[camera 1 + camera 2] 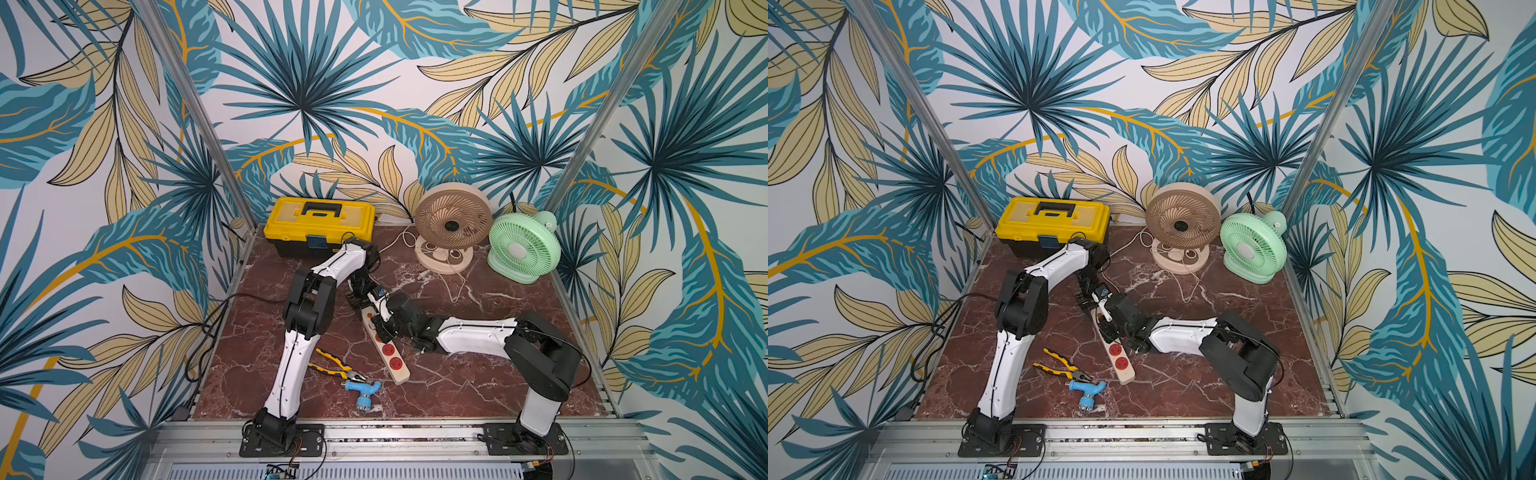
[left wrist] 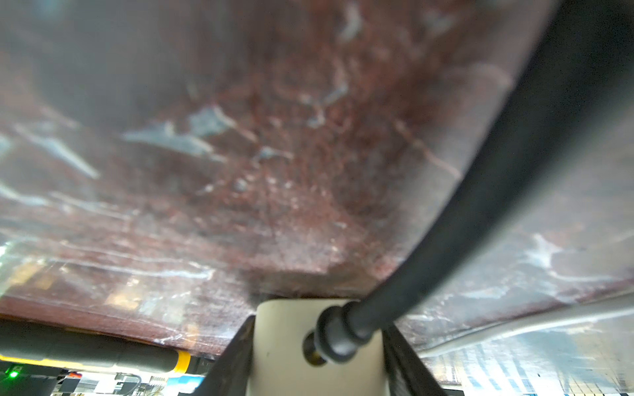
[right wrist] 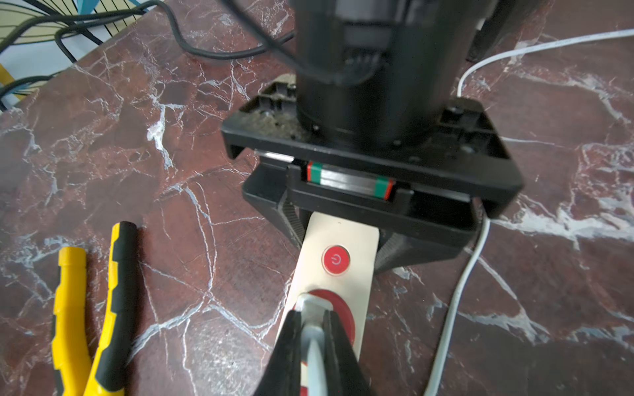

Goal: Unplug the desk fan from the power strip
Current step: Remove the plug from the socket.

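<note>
The cream power strip with red sockets lies slanted mid-table, seen in both top views. My left gripper is shut across its cord end, one black finger on each side. The strip's dark cord leaves that end. My right gripper is shut on a white plug seated in the socket next to the red power button. A white cable runs off towards the beige desk fan at the back.
A green fan stands beside the beige one. A yellow toolbox sits at the back left. Yellow pliers and a blue spray nozzle lie in front of the strip. Black cables trail over the left table edge.
</note>
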`<state>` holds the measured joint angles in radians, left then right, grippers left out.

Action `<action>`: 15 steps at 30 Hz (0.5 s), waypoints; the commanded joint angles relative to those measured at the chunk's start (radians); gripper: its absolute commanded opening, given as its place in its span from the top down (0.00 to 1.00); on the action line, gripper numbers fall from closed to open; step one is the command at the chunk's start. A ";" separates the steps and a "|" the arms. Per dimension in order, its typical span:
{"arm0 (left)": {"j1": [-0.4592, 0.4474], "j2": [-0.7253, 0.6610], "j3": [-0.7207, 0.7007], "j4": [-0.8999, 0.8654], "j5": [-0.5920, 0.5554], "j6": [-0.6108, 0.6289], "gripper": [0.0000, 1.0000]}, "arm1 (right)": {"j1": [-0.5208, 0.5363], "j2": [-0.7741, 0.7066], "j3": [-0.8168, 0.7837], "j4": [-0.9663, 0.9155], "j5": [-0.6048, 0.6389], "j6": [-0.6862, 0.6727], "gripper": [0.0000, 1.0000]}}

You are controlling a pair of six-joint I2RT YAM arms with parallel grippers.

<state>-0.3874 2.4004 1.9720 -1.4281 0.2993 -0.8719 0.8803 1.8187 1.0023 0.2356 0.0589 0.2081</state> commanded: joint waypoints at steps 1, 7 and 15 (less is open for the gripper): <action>0.018 0.144 -0.074 0.081 -0.228 0.026 1.00 | -0.048 -0.036 -0.011 -0.002 0.077 0.037 1.00; 0.018 0.144 -0.075 0.080 -0.228 0.025 1.00 | -0.036 -0.033 0.026 -0.039 0.051 0.005 1.00; 0.018 0.144 -0.076 0.082 -0.226 0.028 1.00 | 0.053 -0.002 0.109 -0.123 0.119 -0.127 1.00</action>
<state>-0.3874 2.4004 1.9720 -1.4284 0.2996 -0.8703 0.9031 1.8236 1.0573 0.1421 0.0879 0.1699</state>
